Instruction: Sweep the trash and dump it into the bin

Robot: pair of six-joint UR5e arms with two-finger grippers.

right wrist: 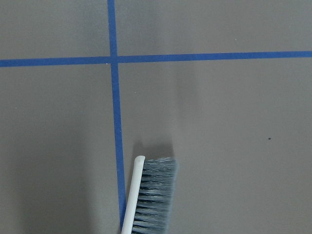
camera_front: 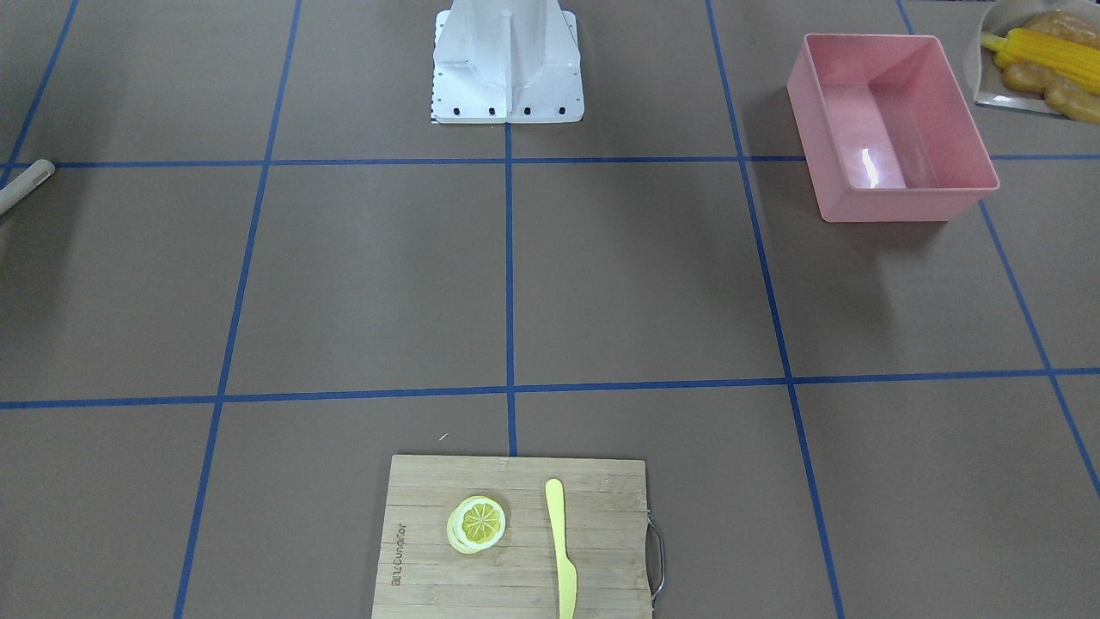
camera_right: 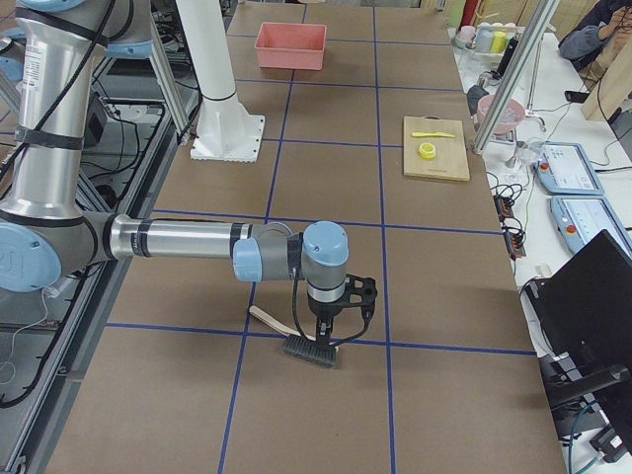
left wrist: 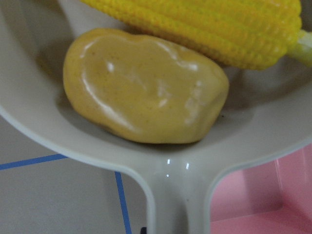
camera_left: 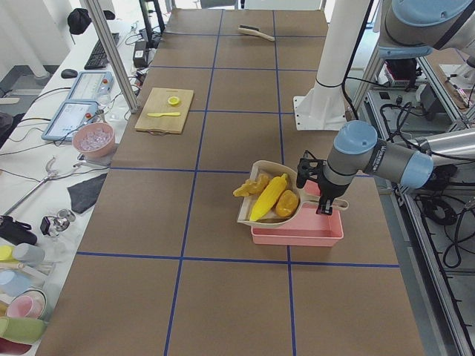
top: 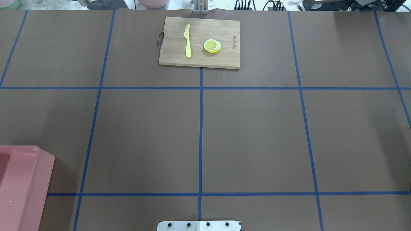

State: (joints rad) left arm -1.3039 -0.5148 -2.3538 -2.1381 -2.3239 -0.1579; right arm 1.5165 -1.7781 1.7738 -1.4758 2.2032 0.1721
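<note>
Though glossy potato apparently touches bumpy yellow corn — left, right jaws: holding the dustpan, open and empty.

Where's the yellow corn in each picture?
Front-facing: corn in the top right corner, in the dustpan, right of the pink bin.
Overhead: not in it.
Exterior left: middle, in the dustpan by the bin.
Exterior right: not visible.
Left wrist: along the top, behind the potato.
Right wrist: not in it.
Shared landmark: the pink bin.
</note>
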